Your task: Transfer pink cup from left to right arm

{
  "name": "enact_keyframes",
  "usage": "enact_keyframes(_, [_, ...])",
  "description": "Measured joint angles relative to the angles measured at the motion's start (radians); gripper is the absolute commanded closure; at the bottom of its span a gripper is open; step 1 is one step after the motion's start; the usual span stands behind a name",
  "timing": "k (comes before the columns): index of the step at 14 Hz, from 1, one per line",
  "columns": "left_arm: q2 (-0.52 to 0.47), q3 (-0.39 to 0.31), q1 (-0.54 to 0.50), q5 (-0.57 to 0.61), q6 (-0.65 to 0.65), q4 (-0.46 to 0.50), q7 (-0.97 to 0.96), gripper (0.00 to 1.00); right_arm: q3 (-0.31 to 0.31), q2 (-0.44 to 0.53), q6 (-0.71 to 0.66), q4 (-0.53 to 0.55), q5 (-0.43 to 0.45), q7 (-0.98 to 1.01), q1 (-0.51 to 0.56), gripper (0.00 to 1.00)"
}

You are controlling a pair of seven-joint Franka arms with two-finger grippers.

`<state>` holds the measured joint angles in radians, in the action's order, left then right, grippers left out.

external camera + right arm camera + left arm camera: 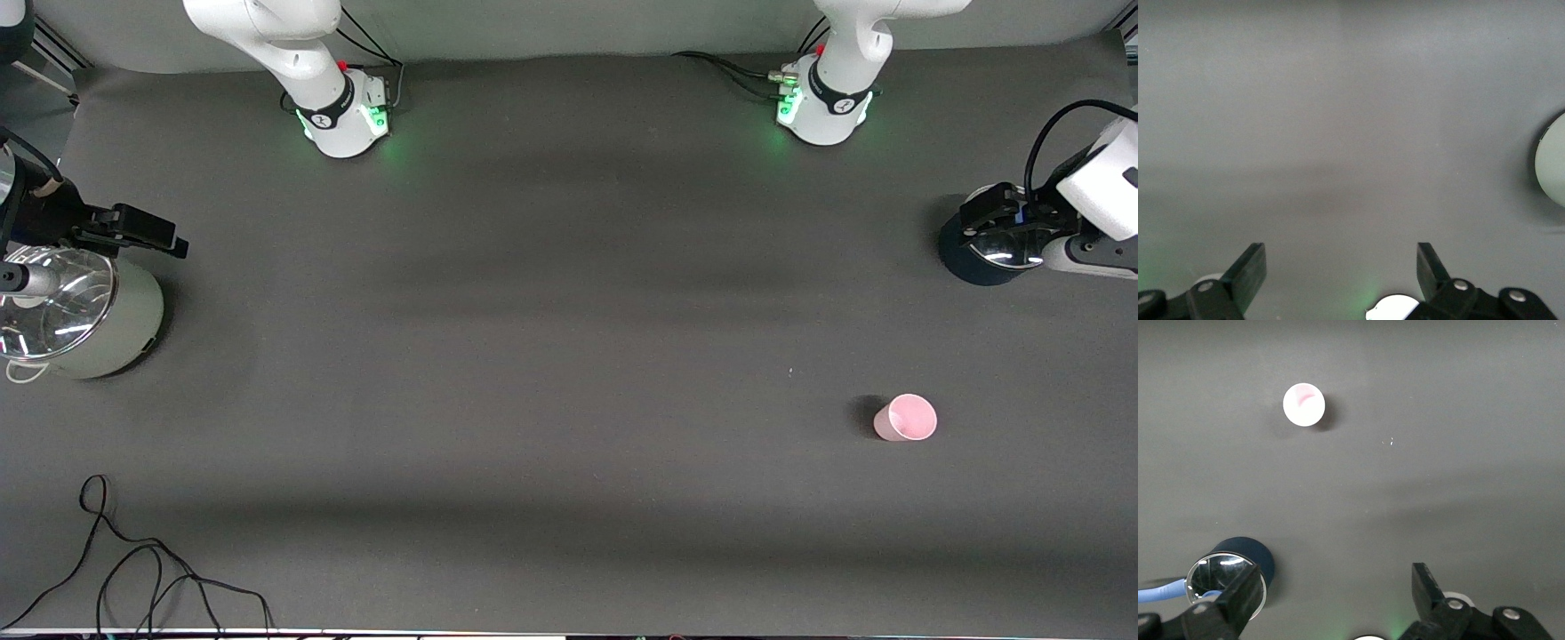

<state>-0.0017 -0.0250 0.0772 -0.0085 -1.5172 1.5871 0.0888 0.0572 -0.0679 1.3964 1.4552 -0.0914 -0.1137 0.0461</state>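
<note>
The pink cup (905,418) stands upright on the dark table mat toward the left arm's end, nearer to the front camera than the dark blue pot; nothing holds it. The left wrist view shows the cup (1303,405) from above, well apart from the fingers. My left gripper (991,209) (1335,590) hovers open and empty over the dark blue pot (965,262). At the right arm's end, my right gripper (147,231) (1338,267) hangs open and empty high above the table, well to one side of the pale green pot (124,324).
Both pots carry glass lids: the dark blue pot (1258,560) and the pale green pot (1551,167). A loose black cable (133,569) lies near the front edge at the right arm's end. The arm bases (342,116) (822,111) stand along the edge farthest from the front camera.
</note>
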Motion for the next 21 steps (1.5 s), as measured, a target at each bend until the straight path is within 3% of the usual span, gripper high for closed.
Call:
enact_keyframes(18, [0.001, 0.0, 0.004, 0.0, -0.003, -0.004, 0.0, 0.0, 0.0, -0.017, -0.001, -0.004, 0.0, 0.0, 0.0, 0.0])
enact_keyframes(21, [0.005, -0.005, -0.004, 0.001, -0.007, -0.015, 0.084, 0.0, 0.0, -0.019, -0.001, -0.004, 0.0, 0.0, 0.0, 0.0])
